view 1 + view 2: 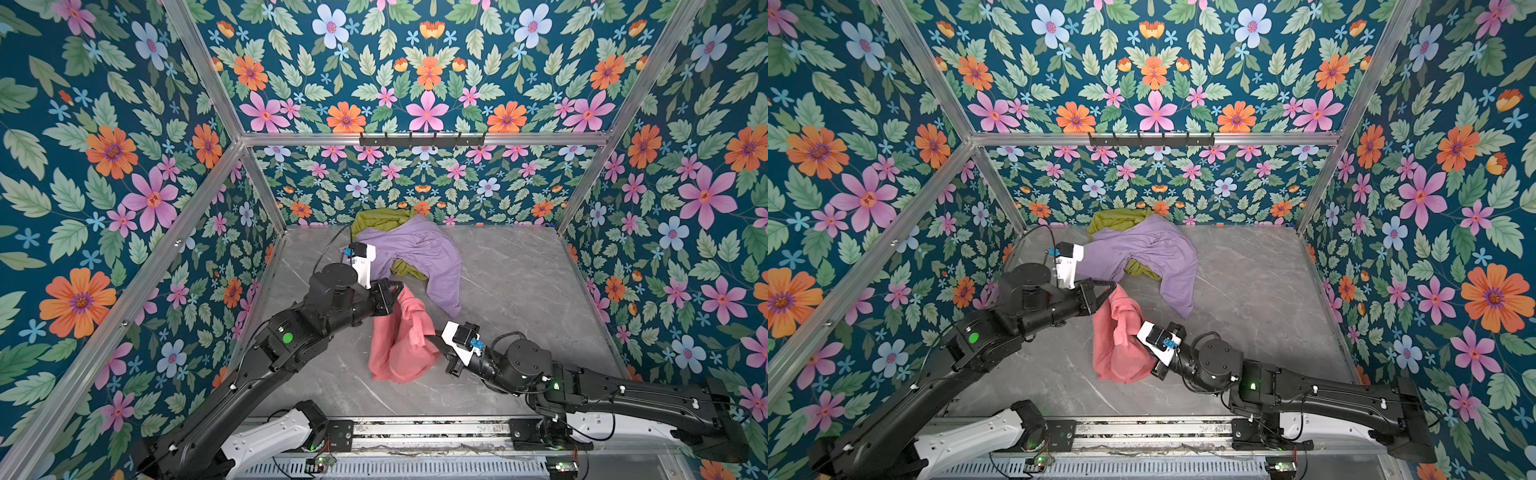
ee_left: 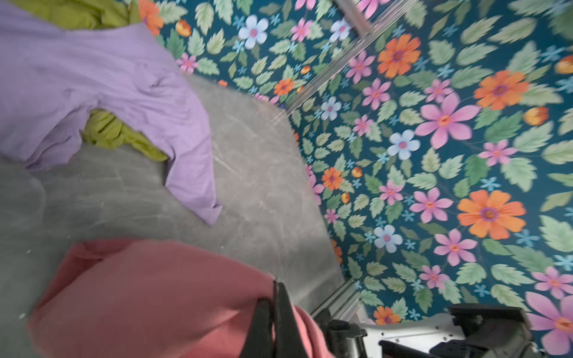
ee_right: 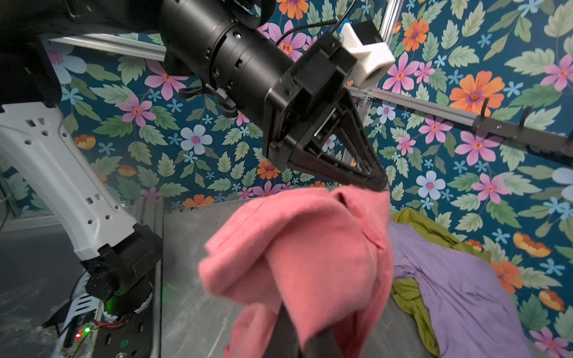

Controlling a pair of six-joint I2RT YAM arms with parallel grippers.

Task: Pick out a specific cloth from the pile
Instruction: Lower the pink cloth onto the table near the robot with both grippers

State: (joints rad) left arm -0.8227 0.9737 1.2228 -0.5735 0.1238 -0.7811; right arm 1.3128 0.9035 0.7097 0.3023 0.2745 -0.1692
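The left arm reaches in from the near left corner, bends at the elbow and stretches level toward the middle of the table [image 1: 519,282]. Its left tool [image 1: 398,286] is clenched on the top edge of the salmon-pink cloth [image 1: 399,345]; in the right wrist view the two black fingers come together to a point [image 3: 379,183] with the fabric pinched at their tip. The right arm comes in raised from the near right side, its wrist turned toward the centre. Its right tool [image 1: 432,338] is also clenched on the cloth, gripping a fold lower down on the side nearer the right arm; in the right wrist view the pink fabric drapes over the dark fingers [image 3: 285,328].

The cloth hangs between the two tools, lifted at its upper end, with its lower part hanging in the air above the table. It hangs clear of the pile [image 1: 409,249], which lies toward the back wall [image 1: 415,183]. There a large lilac cloth [image 1: 419,253] spreads over an olive-green cloth [image 1: 380,220], which shows behind it and pokes out again under its front fold. A long corner of the lilac cloth trails forward and ends near the pink cloth's upper part; whether they touch cannot be told. The left wrist camera mount [image 1: 361,259] sits just in front of the lilac cloth's left edge. A black hook rail [image 1: 422,139] is fixed to the back frame.
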